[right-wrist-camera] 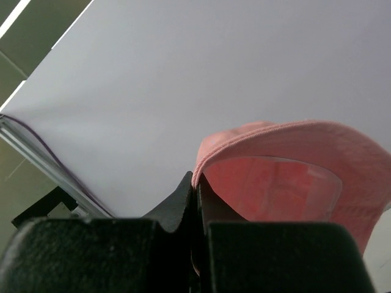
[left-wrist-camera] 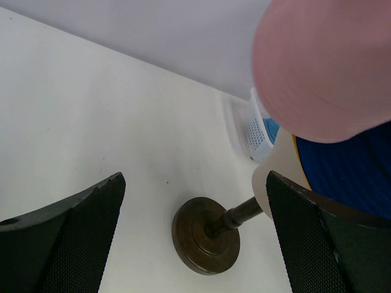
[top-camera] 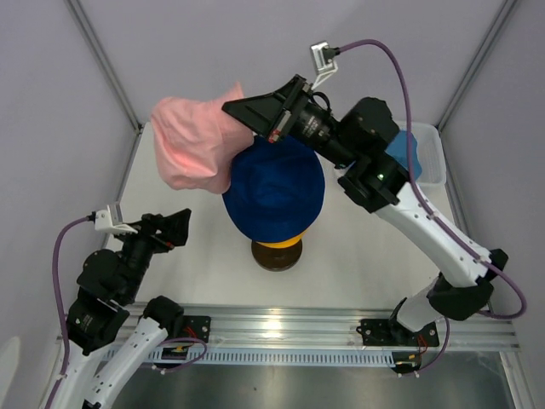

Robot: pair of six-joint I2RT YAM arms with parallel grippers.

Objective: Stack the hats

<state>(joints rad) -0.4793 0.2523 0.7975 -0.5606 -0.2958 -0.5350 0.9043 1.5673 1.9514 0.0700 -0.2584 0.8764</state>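
The navy blue hat (top-camera: 274, 189) sits on top of the yellow hat (top-camera: 280, 244) on the mannequin stand. My right gripper (top-camera: 241, 111) is shut on the brim of the pink hat (top-camera: 194, 145) and holds it in the air, up and to the left of the navy hat. The pink hat shows at the lower right of the right wrist view (right-wrist-camera: 287, 177), its brim clamped between the fingers (right-wrist-camera: 183, 198). The sky blue hat (top-camera: 402, 155) lies in the basket, mostly hidden by the right arm. My left gripper (top-camera: 170, 228) is open and empty, low at the left of the stand.
The white plastic basket (top-camera: 430, 158) stands at the back right. The stand's dark round base (left-wrist-camera: 204, 235) rests on the white table, with the cream mannequin head (left-wrist-camera: 275, 168) above it. Tent poles run along the back corners.
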